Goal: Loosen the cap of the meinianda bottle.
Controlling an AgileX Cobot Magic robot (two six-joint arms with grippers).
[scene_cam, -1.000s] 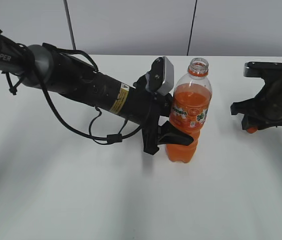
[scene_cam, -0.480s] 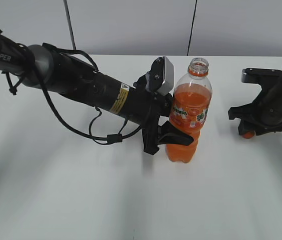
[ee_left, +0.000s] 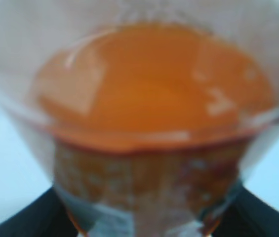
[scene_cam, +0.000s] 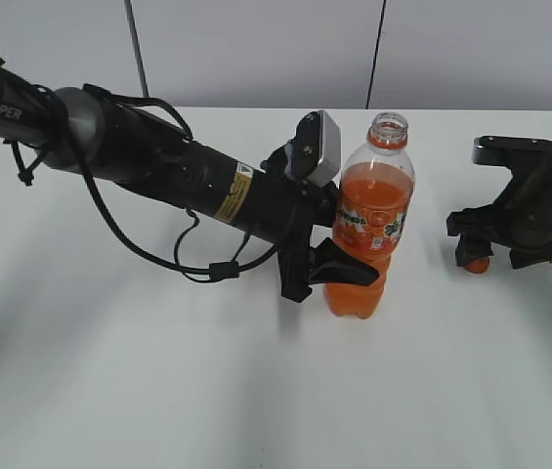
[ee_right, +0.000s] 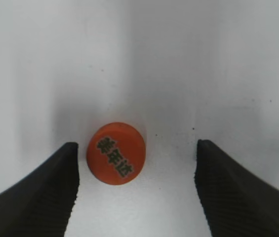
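The meinianda bottle stands upright mid-table with orange liquid, a label band and an open neck with no cap on it. My left gripper is open around its lower body; the left wrist view shows the bottle blurred and very close. The orange cap with dark print lies flat on the table, also seen in the exterior view. My right gripper is open, its fingers on either side of the cap, the left finger close beside it, not gripping; it shows at the right in the exterior view.
The white table runs to a far edge against a grey panelled wall. The left arm with its cables stretches across the left half of the table.
My right gripper has come down to the table and opened; the cap it held now lies on the table between its fingers. The left arm and bottle have not moved.
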